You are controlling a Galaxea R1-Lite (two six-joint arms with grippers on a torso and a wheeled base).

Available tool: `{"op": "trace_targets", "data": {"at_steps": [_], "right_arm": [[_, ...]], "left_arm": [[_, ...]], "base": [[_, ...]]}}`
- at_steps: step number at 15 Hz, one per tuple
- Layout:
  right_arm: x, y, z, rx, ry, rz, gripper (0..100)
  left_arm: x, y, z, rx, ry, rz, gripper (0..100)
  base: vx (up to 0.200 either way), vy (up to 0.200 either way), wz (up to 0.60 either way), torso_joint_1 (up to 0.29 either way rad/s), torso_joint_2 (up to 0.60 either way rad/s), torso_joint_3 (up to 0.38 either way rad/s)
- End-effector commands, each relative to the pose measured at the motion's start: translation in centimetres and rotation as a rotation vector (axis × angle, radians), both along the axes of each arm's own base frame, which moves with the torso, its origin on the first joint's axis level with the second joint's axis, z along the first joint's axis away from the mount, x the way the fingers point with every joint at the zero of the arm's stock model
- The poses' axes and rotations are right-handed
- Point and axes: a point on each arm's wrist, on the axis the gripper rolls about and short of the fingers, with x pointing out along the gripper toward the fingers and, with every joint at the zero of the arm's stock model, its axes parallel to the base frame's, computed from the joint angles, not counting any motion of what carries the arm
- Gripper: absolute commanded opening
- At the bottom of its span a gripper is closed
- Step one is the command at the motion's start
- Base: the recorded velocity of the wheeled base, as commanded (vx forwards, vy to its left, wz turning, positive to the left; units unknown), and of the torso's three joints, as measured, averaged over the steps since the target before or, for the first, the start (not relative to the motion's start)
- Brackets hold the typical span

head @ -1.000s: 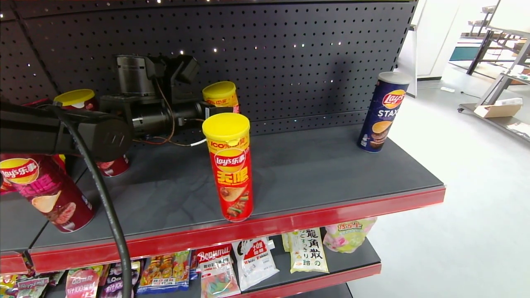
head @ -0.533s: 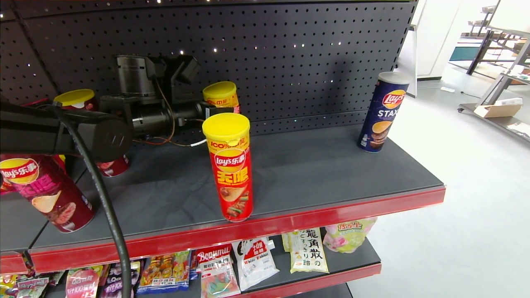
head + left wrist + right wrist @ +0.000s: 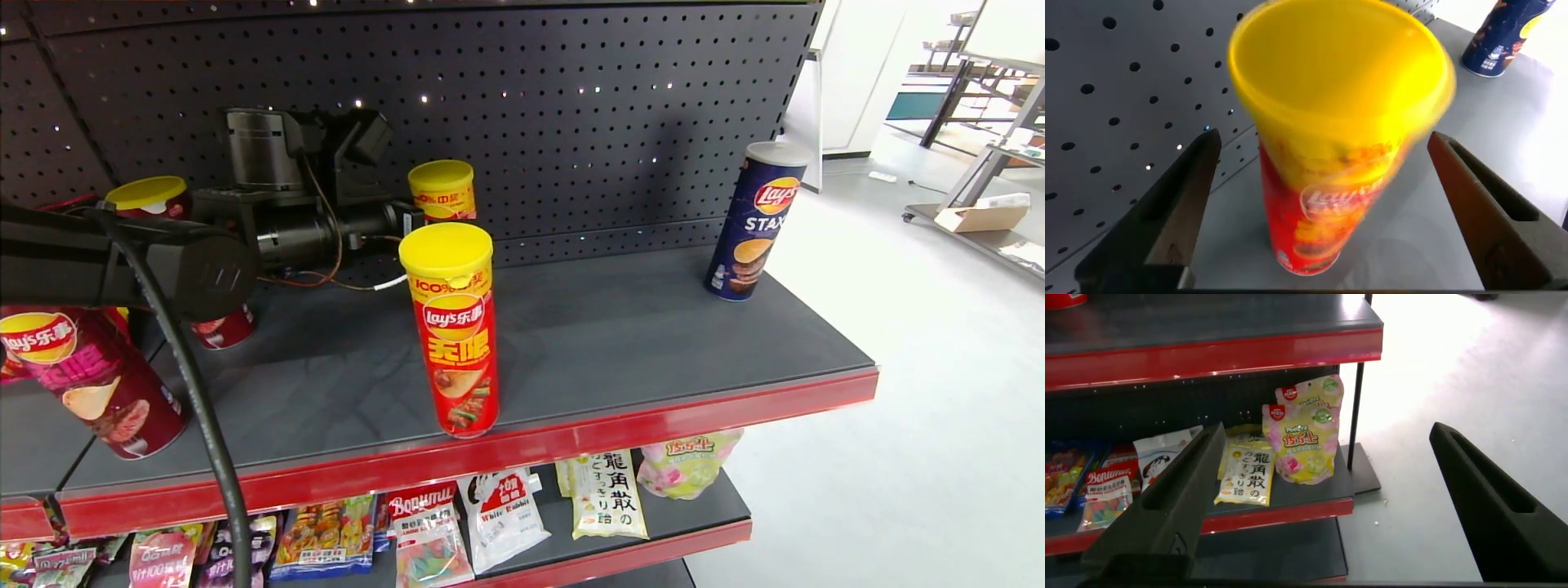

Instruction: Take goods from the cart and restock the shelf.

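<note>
Red can (image 3: 441,196), yellow lid: upright at the shelf's (image 3: 620,327) rear by the pegboard (image 3: 571,122), judged already placed. Your left pincer (image 3: 1323,143) is spread wide around it, not touching. Your right pincer (image 3: 1327,429) is open and empty.

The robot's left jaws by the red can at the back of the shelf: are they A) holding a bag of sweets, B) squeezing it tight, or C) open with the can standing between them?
C: in the left wrist view the left gripper has its jaws wide apart, with a gap on each side of the upright red can.
</note>
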Motion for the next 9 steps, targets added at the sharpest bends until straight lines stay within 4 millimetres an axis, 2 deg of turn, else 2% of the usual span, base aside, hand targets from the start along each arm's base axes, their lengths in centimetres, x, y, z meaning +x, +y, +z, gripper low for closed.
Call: {"op": "trace_targets", "data": {"at_steps": [1, 6, 9], "right_arm": [[0.0, 0.0, 0.0, 0.000, 0.001, 0.001, 100], [0.0, 0.0, 0.0, 0.000, 0.001, 0.001, 100], [0.0, 0.0, 0.0, 0.000, 0.000, 0.001, 100]], "left_arm": [[-0.7, 0.3, 0.2, 0.001, 0.003, 0.002, 100], [-3.4, 1.9, 0.3, 0.007, 0.023, 0.022, 100], [-6.4, 3.8, 0.4, 0.012, 0.040, 0.054, 100]], "base": [[0.000, 0.000, 0.00, 0.000, 0.00, 0.000], [0.000, 0.000, 0.00, 0.000, 0.00, 0.000], [0.000, 0.000, 0.00, 0.000, 0.00, 0.000]]}}
